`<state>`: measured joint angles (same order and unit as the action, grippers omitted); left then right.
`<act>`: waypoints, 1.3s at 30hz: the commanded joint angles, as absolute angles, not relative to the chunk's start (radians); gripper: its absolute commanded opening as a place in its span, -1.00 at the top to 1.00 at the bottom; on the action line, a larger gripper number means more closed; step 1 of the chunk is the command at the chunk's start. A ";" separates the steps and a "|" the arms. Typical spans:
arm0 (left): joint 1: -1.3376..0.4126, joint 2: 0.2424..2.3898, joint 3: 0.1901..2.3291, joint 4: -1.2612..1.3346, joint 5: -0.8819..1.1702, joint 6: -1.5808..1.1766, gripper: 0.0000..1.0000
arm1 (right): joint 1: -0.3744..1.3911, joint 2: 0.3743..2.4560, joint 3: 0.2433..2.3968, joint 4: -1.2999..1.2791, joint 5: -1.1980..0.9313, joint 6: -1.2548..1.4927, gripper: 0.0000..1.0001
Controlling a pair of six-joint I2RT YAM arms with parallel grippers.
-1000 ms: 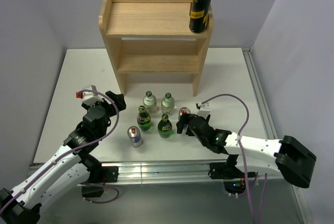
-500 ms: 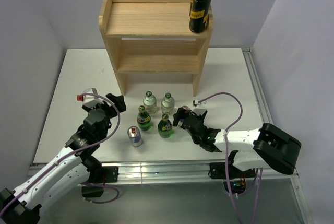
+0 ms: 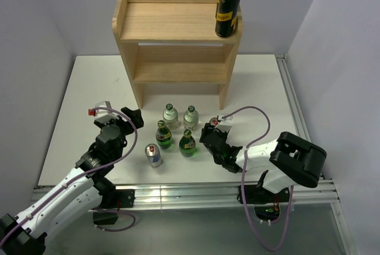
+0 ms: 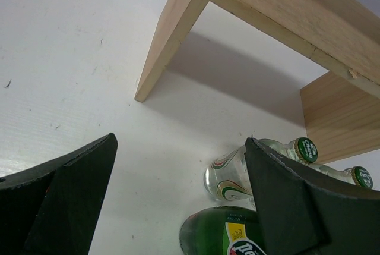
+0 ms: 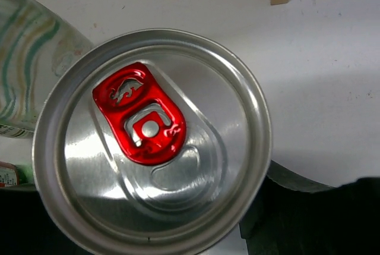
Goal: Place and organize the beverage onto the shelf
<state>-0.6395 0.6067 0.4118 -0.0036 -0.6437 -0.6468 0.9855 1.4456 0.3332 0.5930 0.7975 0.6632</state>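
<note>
Right wrist view is almost filled by the round lid of a silver aluminium can with a red pull tab (image 5: 151,142), seen straight from above. A dark finger (image 5: 332,225) of the right gripper (image 3: 209,136) shows just past the lid's rim at 5 o'clock. The can sits between the fingers, but I cannot tell whether they press its wall or only bracket it.

The danger I see is the crowding. A green glass bottle (image 3: 187,144) stands just beside the can at 9 o'clock and a clear striped bottle (image 3: 190,116) is near at 10 o'clock. A sideways swing could topple either, and a loose hold could let the smooth can slip on the lift.

From overhead, the can stands on the white table (image 3: 89,88) directly under that gripper. The small light-wood two-tier shelf (image 3: 172,23) is close by at 12 o'clock, with two black-and-gold cans (image 3: 227,5) at the right end of its top tier.

The left gripper (image 3: 132,115) hangs at 9 o'clock of the bottle cluster, fingers spread wide around nothing.
</note>
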 commanded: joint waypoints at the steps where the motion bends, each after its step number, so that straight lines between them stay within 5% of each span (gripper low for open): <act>1: -0.643 0.611 0.411 0.035 -0.652 -0.630 -0.92 | 0.997 1.457 0.365 0.604 0.859 0.672 0.58; 2: -0.643 0.612 0.411 0.035 -0.652 -0.630 -0.92 | 0.999 1.450 0.373 0.576 0.862 0.672 0.86; 5: -0.643 0.612 0.413 0.032 -0.653 -0.632 -0.92 | 1.015 1.419 0.406 0.471 0.896 0.687 0.99; 13: -0.644 0.594 0.411 0.023 -0.652 -0.632 -0.92 | 1.072 1.175 0.584 0.079 1.018 0.643 1.00; 19: -0.643 0.589 0.414 0.020 -0.649 -0.630 -0.93 | 1.069 1.086 0.770 0.018 1.049 0.445 1.00; 39: -0.643 0.569 0.417 0.005 -0.637 -0.623 -0.96 | 0.632 1.440 1.270 0.087 0.652 0.164 1.00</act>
